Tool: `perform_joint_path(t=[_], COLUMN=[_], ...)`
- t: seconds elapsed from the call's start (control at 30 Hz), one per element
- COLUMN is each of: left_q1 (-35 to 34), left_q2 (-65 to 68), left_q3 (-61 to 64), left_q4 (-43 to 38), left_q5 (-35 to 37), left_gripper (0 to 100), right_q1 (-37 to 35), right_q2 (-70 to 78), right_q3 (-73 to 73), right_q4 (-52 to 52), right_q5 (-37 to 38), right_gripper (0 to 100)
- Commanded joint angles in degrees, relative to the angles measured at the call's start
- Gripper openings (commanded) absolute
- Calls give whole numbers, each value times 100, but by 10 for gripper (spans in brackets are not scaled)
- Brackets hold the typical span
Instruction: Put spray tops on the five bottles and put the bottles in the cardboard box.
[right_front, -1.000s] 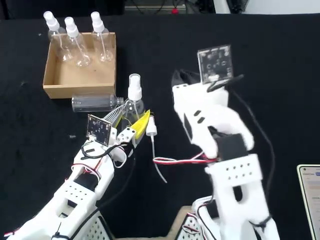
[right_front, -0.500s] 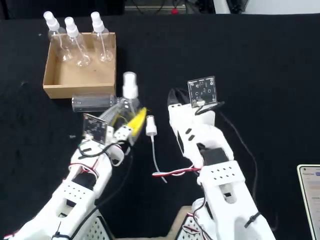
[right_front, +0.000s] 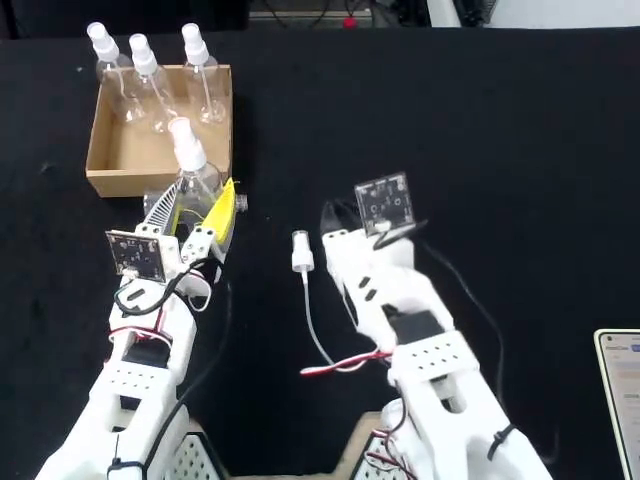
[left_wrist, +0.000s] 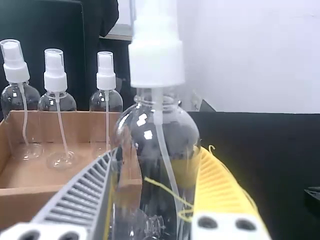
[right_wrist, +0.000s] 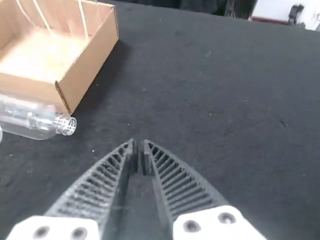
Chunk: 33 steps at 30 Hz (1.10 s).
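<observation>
High view, and the left gripper (right_front: 193, 208) has its jaws clamped around the belly of a capped bottle (right_front: 190, 165), held upright with a slight lean left at the near wall of the cardboard box (right_front: 120, 182). Three capped bottles (right_front: 160, 100) stand along the box's far wall, so this looks like number four going in. The danger is that near wall: if the bottle's base isn't high enough, it could clip the cardboard, twist in the grip or shove the box. The clear round plastic looks slippery, so any knock could pop it loose. Push too deep and it may bowl over the three standing ones. The uncapped bottle (right_wrist: 30, 122) lies on its side just outside the box, close to the left gripper, and a nudge could send it rolling. The left arm is stretched forward toward the box, wrist raised. The right arm rests mid-table, and the right gripper (right_wrist: 138, 150) has its jaws pressed together on nothing, low over the black table (right_front: 520, 150), just beside the loose spray top (right_front: 301, 255).
</observation>
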<state>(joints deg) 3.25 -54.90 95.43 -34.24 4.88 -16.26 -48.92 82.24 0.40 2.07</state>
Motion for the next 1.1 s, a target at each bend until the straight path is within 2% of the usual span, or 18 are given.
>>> perform_joint_path(t=[0.0,0.43,0.63,0.87,1.07], left_q1=[-75,-989,-927,-295,-215], left_q2=[-105,-35,-97,-105,-97], left_q3=[-233,-1473,-1130,84,127], left_q4=[-149,-114,-105,-114,237], left_q5=[0,0,35,-9,35], left_gripper=[30,30,30,30,30], right_q1=[-79,-79,-79,334,422], right_q2=[-127,-127,-127,-127,-127], right_q3=[207,347,347,321,312], right_q4=[-730,-914,-923,-923,-941], right_q5=[62,62,62,26,18], right_gripper=[15,15,15,15,15])
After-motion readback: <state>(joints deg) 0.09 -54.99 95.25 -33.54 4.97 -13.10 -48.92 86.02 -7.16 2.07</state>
